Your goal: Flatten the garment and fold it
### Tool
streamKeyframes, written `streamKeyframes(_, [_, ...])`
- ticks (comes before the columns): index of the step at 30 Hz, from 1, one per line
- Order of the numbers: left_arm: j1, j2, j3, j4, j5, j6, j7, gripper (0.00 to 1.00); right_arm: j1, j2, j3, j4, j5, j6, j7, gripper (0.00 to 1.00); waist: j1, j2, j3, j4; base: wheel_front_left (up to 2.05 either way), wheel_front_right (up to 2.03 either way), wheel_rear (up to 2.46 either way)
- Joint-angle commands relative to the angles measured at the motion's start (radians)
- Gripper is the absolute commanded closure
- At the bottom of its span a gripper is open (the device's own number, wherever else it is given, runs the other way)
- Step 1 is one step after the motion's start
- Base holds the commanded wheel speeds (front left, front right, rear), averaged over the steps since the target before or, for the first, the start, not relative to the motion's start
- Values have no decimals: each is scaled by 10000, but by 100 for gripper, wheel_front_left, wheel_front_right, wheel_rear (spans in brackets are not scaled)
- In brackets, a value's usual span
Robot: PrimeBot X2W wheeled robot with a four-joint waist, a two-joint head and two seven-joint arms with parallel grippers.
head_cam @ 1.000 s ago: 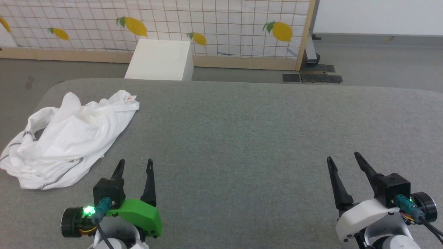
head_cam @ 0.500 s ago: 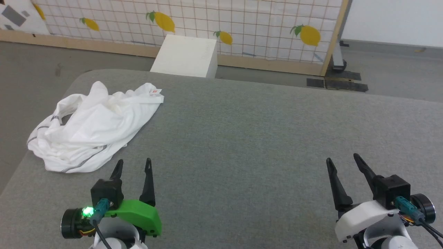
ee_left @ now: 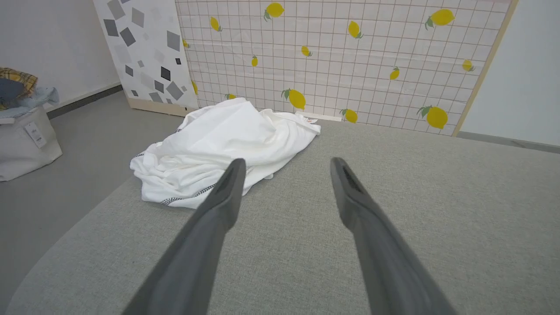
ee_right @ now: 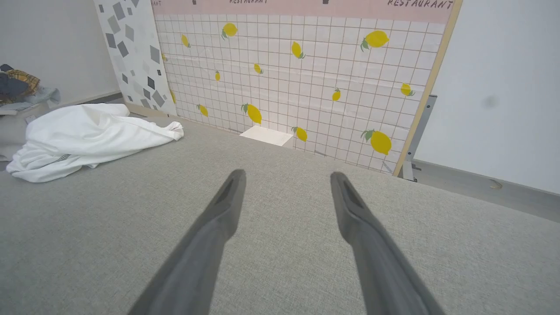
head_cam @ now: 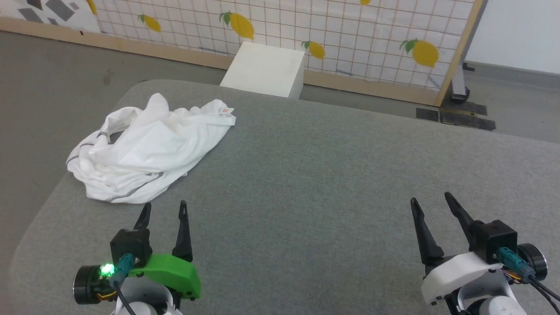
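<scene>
The garment (head_cam: pixel 148 151), a white thin shirt with grey zigzag stitching and a small orange tag, lies crumpled in a heap near the far left corner of the grey table (head_cam: pixel 328 175). It also shows in the left wrist view as a garment (ee_left: pixel 227 144) just beyond the fingers, and far left in the right wrist view as a garment (ee_right: pixel 87 135). My left gripper (head_cam: pixel 164 209) hovers open just short of its near hem, holding nothing. My right gripper (head_cam: pixel 431 199) stands open at the table's near right, far from the cloth.
A rigid white box (head_cam: pixel 264 70) stands on the floor behind the table, before a lemon-print screen (head_cam: pixel 350 39). A white bag (ee_left: pixel 24 135) with clothes sits on the floor to the left. The table's left edge curves close to the shirt.
The head camera has turned left, so the whole scene has shifted right in view. The shirt lies as before and both grippers stay open but have moved round with the camera.
</scene>
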Motion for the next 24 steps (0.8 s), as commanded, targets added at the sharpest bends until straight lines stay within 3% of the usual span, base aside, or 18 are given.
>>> streamKeyframes(1, [-142, 84, -44, 73, -144, 109, -120, 0, -150, 14, 27, 63, 80, -6, -106, 0, 0, 0, -12, 160, 0, 0, 0])
streamKeyframes(24, [-85, 271, -187, 422, -707, 522, -593, 0, -292, 21, 153, 215, 0, -9, -244, 0, 0, 0, -1, 1278, 0, 0, 0])
